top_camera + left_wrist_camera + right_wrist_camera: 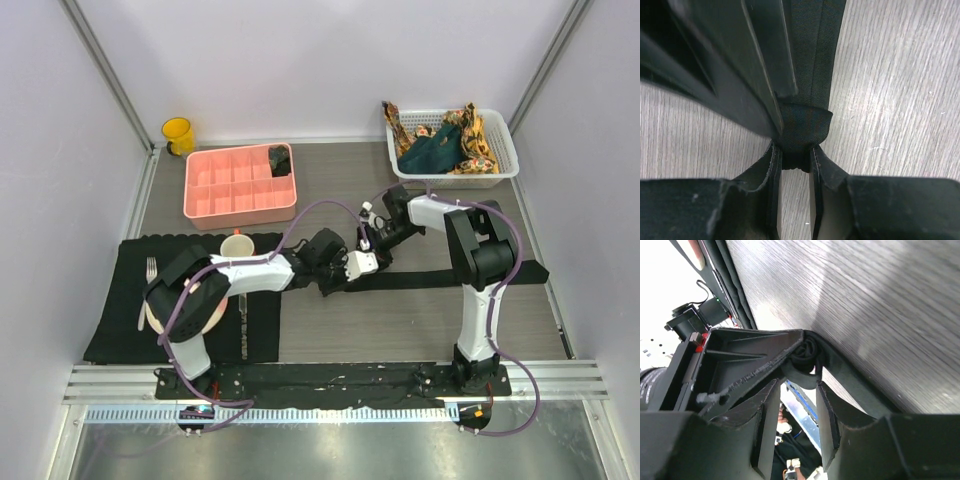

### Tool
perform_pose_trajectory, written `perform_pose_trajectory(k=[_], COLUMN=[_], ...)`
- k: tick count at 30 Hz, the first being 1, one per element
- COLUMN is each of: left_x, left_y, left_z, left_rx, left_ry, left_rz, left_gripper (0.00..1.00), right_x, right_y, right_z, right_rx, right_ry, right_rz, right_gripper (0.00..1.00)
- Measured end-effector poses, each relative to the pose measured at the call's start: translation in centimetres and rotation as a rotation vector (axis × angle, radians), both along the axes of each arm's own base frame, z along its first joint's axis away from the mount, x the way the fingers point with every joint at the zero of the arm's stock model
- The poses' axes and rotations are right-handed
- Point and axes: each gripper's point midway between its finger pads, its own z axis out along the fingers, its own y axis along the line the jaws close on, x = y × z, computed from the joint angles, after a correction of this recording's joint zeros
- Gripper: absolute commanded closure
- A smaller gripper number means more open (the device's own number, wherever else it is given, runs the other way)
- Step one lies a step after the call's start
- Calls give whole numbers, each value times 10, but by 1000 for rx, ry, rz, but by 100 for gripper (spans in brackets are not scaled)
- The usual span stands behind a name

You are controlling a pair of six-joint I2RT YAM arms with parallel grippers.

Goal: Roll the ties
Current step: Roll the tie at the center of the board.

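A plain black tie (pixel 450 277) lies flat across the table, running right from where both grippers meet. My left gripper (pixel 372 270) is shut on its small rolled end (pixel 805 127); the flat strip (pixel 812 60) runs away beyond the roll. My right gripper (pixel 380 252) comes from the far side, and its fingers (pixel 740 75) touch the same roll. In the right wrist view my right gripper (pixel 796 385) is open, with the coiled end (pixel 807 355) at its tips. A dark teal tie (pixel 430 155) and orange patterned ties (pixel 478 140) lie in the white basket (pixel 505 165).
A pink divided tray (pixel 240 190) at the back holds a black roll (pixel 280 160). A yellow mug (pixel 178 135) stands at the back left. A wide black mat (pixel 125 310) on the left carries a plate, a fork (pixel 151 270) and a cup (pixel 237 245).
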Motion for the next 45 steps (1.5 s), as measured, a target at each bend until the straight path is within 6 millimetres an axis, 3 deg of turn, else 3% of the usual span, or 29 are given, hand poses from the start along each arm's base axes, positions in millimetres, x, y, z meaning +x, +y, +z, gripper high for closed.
perform_pose_trajectory(k=[6,11,15,19,20,24,33,36,39,42,45], left_x=[2,1,1,1,1,1,1,1,2,2,2], left_y=[-1,-1,0,0,-1,-1,-1,-1,-1,-1,-1], left_z=[0,0,-1,-1,-1,-1,-2,-2,-2,-2,-2], left_rx=[35,49,56,62,63,66,62,62,59,59,59], left_ry=[10,22,33,42,44,49,46,44,41,40,39], left_rz=[10,16,27,33,34,36,36,35,33,33,35], left_gripper=[88,88,87,87,87,87,88,88,88,88,88], right_x=[-3,-3,-4,-3,-3,0,21,28,26,21,8], right_y=[8,6,7,8,8,4,-17,-23,-22,-16,-9], right_z=[-3,-15,-24,-24,-25,-25,-12,-9,-7,-4,-5], right_rx=[-14,-47,-45,-28,-25,-6,-21,-37,-32,-20,-8], right_ry=[5,10,38,31,31,33,-87,-121,-113,-87,-37], right_rz=[6,12,16,29,32,24,12,9,12,13,18], right_gripper=[64,76,99,99,98,71,69,63,62,52,50])
